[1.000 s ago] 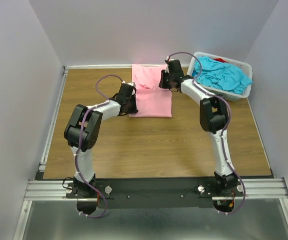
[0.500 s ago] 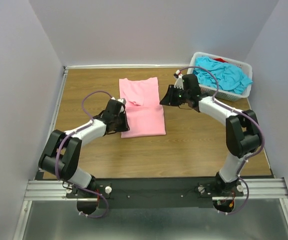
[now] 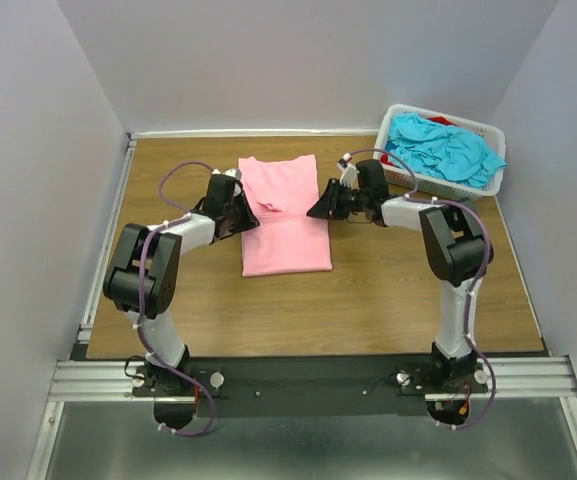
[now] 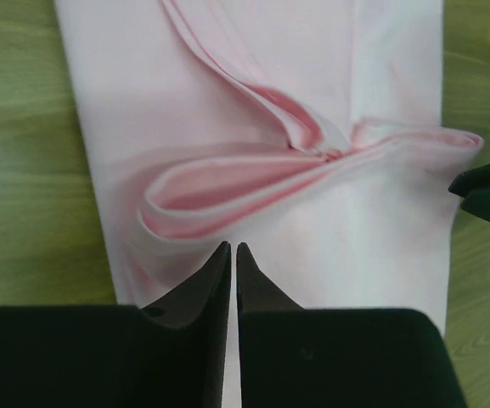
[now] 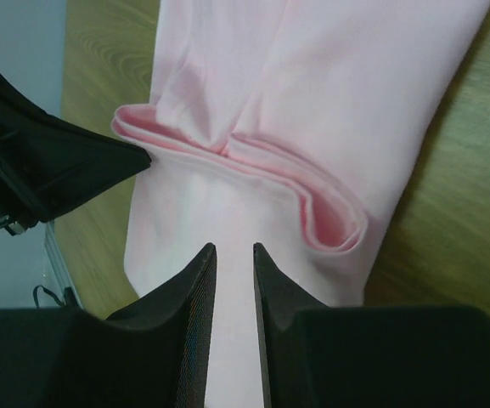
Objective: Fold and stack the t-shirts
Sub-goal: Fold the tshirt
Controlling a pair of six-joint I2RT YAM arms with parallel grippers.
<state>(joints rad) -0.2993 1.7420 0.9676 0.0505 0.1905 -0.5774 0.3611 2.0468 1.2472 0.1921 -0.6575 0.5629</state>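
From above, the pink t-shirt [image 3: 286, 235] lies as a narrow strip mid-table [image 3: 368, 290], its near part doubled toward the middle. The left gripper [image 3: 246, 217] and right gripper [image 3: 315, 210] flank it at that doubled edge, likely so both ends can be worked together. The turquoise shirts [image 3: 443, 150] and a scrap of red [image 3: 442, 120] wait in the white basket [image 3: 491, 132], well apart.

The left wrist view adds what the overhead cannot: the fold [image 4: 253, 178] is a loose, puckered lip, and the left fingers [image 4: 202, 285] stand almost together, only a slit between, with nothing visibly pinched.

The right wrist view shows the lip's other end bulging open. The right fingers [image 5: 185, 293] keep a narrow, clear gap, hovering empty over the cloth.
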